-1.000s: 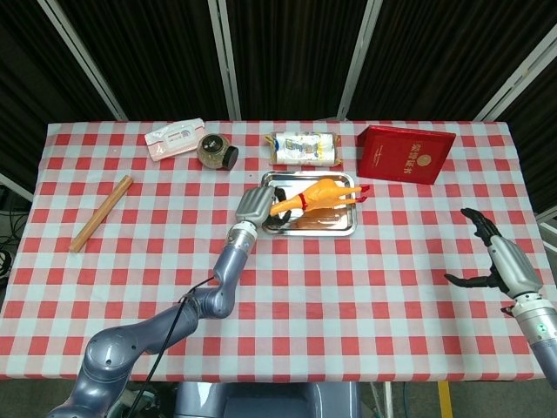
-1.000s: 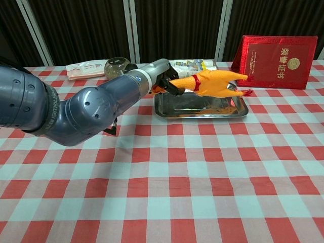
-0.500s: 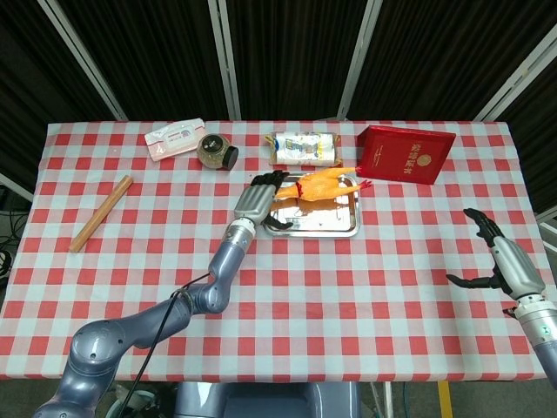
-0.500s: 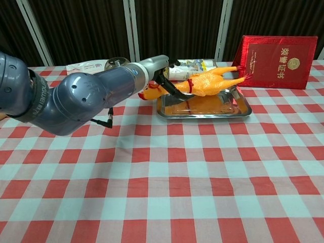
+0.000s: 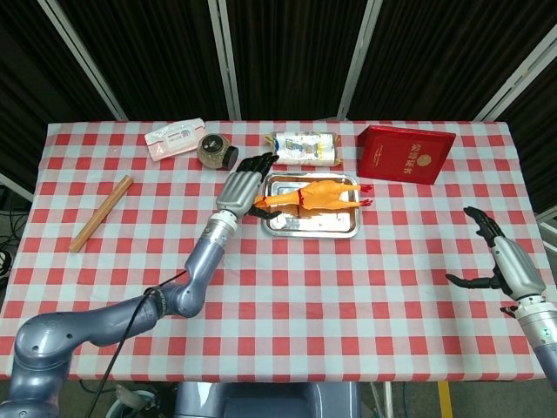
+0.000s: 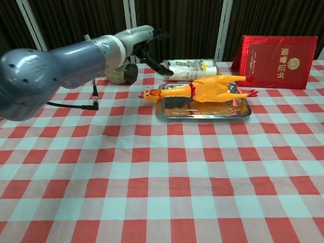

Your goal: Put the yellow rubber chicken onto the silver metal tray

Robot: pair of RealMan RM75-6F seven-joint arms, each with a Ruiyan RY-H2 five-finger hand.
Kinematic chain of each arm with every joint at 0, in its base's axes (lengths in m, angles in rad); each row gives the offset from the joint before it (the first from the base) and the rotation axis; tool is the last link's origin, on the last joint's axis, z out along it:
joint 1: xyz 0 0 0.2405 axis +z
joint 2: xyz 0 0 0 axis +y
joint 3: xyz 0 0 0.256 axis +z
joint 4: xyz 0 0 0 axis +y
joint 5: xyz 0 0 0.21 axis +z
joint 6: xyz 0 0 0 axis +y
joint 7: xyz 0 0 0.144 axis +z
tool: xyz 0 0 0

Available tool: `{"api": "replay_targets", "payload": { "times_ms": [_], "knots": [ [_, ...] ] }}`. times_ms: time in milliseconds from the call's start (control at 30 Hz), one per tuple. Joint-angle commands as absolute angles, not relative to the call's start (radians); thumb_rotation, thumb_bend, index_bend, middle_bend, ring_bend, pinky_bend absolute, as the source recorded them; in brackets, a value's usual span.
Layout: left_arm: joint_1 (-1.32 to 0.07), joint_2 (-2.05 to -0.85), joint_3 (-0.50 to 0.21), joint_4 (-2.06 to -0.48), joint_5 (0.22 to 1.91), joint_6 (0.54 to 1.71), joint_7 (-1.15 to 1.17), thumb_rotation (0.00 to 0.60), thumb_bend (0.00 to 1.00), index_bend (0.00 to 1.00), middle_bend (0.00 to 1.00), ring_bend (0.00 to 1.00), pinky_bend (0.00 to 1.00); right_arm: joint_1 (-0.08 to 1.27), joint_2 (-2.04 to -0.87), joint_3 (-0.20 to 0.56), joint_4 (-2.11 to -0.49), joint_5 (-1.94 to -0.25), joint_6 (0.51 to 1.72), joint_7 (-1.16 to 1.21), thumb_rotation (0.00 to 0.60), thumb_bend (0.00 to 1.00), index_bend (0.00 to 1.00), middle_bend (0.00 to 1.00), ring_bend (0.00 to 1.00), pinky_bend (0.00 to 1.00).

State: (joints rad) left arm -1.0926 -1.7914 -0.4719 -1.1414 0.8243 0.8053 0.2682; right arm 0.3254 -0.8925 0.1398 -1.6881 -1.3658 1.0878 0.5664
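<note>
1. Head view: the left hand [image 5: 240, 185] hangs over the checked tablecloth [image 5: 278, 296] with its fingers spread and nothing in them, just to the left of the silver metal tray [image 5: 310, 224]. The yellow rubber chicken [image 5: 315, 194] lies on that tray – its head and beak stick out over the tray's left rim, close to the hand's fingertips, though I cannot tell whether they touch. Behind the hand sit a dark round jar [image 5: 215, 151] and a white packet [image 5: 174, 138]; behind the tray lies a printed wrapped roll [image 5: 302, 148]. Far to the hand's left is a wooden stick [image 5: 101, 212]. A red book [image 5: 407, 154] lies beyond the tray on the side away from the hand.

2. Head view, the other side: the right hand [image 5: 500, 259] is held at the table's right edge, well apart from the tray, fingers apart and empty.

3. Chest view (only the left arm shows here): the left hand [image 6: 144, 40] is raised above the table behind and to the left of the tray [image 6: 202, 113], dark fingers [image 6: 154, 61] open and pointing roughly level, only the thumb slanting down. The chicken [image 6: 202, 90] rests across the tray, clear of the hand, its feet toward the red book [image 6: 278, 55] – the book stands upright behind the tray's far end
</note>
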Motion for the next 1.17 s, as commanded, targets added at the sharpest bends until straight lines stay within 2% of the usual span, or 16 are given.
{"api": "replay_targets", "payload": {
  "times_ms": [33, 233, 567, 867, 1167],
  "knots": [
    [-0.949, -1.584, -0.402, -1.413, 0.829, 0.896, 0.319, 0.6, 0.15, 0.0, 0.0, 0.0, 0.0, 0.318, -0.901, 0.141, -1.679, -1.369, 1.106, 0.559, 0.593, 0.13, 0.0, 0.02, 0.0, 0.18],
    [-0.767, -1.393, -0.309, -1.655, 0.941, 1.071, 0.296, 0.6, 0.15, 0.05, 0.0, 0.0, 0.0, 0.3, -0.933, 0.139, -1.661, -1.371, 1.157, 0.491, 0.597, 0.15, 0.0, 0.02, 0.0, 0.18],
    [-0.481, -1.158, -0.112, -1.839, 1.17, 1.308, 0.184, 0.6, 0.15, 0.07, 0.0, 0.0, 0.0, 0.259, -1.016, 0.135, -1.629, -1.369, 1.276, 0.296, 0.598, 0.16, 0.0, 0.02, 0.0, 0.17],
    [-0.272, -1.088, -0.008, -1.842, 1.331, 1.518, 0.036, 0.6, 0.15, 0.1, 0.01, 0.0, 0.0, 0.206, -1.106, 0.103, -1.579, -1.43, 1.417, 0.081, 0.599, 0.16, 0.0, 0.02, 0.0, 0.06],
    [-0.161, -1.086, 0.066, -1.8, 1.435, 1.597, 0.01, 0.6, 0.15, 0.1, 0.01, 0.0, 0.0, 0.143, -1.175, 0.053, -1.542, -1.494, 1.511, -0.018, 0.6, 0.16, 0.0, 0.02, 0.0, 0.04]
  ]
}}
